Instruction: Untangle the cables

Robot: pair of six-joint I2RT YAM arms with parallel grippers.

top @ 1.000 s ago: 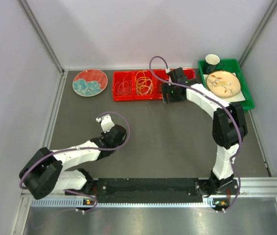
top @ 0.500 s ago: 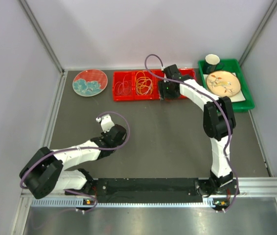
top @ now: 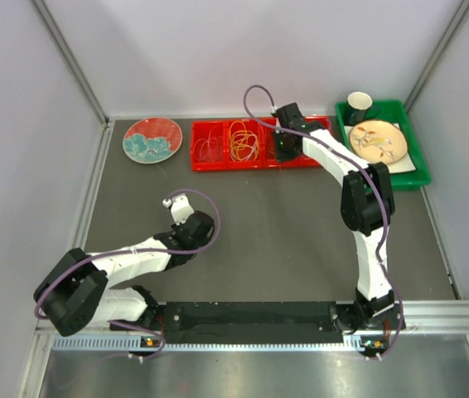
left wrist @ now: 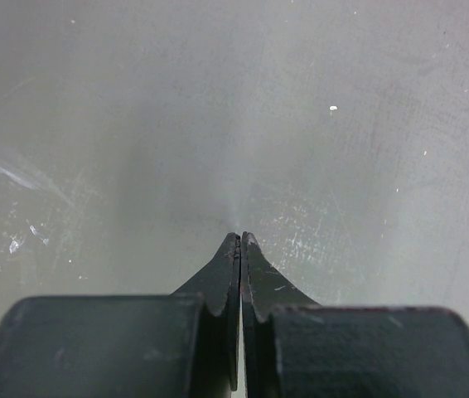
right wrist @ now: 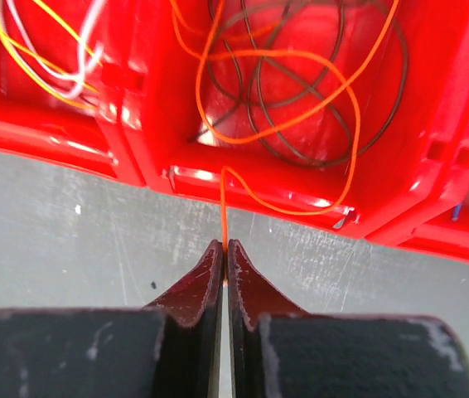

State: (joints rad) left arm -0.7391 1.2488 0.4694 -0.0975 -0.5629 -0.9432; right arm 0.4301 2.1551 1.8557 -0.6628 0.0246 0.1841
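Observation:
The cables lie in loose loops in a red tray at the back of the table: an orange and yellow bundle and a thin pale loop. My right gripper is at the tray's front edge. In the right wrist view it is shut on an orange cable that runs over the tray's rim into a compartment holding a dark cable. Yellow and white cables lie in the compartment to the left. My left gripper is shut and empty over bare table, far from the tray.
A blue and red plate sits left of the red tray. A green tray at the back right holds a patterned plate and a dark cup. Walls close in on the table's left, back and right.
My right arm has swung left along the red tray's front edge and its jaws have closed on the orange cable. The left arm has not moved.

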